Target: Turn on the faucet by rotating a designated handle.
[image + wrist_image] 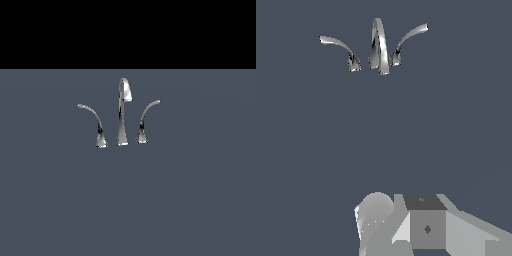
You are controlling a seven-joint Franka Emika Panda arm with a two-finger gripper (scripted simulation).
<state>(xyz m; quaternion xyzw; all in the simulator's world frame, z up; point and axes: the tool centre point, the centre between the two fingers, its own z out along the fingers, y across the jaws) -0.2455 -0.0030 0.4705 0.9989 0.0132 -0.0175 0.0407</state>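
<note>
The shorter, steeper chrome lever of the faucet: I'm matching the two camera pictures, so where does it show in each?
Exterior view: the shorter, steeper chrome lever rises from its flared base on the exterior view's right of the tall chrome hooked spout, tip arching outward.
Wrist view: the same lever stands beside the spout, far from the gripper body.
Shared landmark: the spout, between both levers.
</note>
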